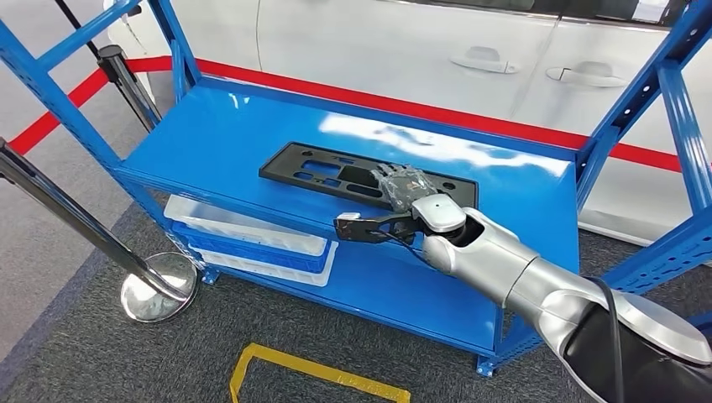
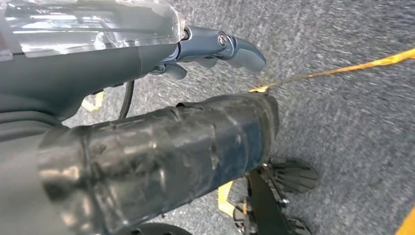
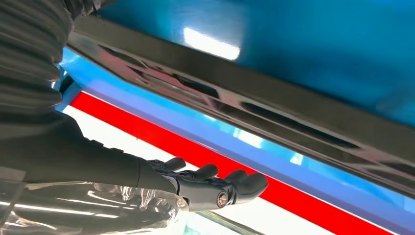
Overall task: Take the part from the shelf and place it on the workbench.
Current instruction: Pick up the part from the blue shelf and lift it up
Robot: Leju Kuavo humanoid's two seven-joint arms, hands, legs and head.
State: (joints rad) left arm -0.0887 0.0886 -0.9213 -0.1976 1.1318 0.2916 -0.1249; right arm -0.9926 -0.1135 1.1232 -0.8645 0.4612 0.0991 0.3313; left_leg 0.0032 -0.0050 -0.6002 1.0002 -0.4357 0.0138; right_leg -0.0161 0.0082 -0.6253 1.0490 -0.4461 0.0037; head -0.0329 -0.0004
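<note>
Reaching over the blue shelf (image 1: 210, 143), the right hand (image 1: 401, 191) hovered with its fingers (image 3: 210, 172) spread and nothing in them, directly above the flat black part (image 1: 319, 172) (a long slotted plate). The left hand (image 2: 215, 46) hung over the grey carpet (image 2: 352, 122), fingers loosely apart and empty.

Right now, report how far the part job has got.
Done: the right hand has reached the black part, which lies flat on the blue shelf. In hand: its fingers lie over the part; no firm grip shows. Left: lifting it and carrying it to the workbench.
</note>
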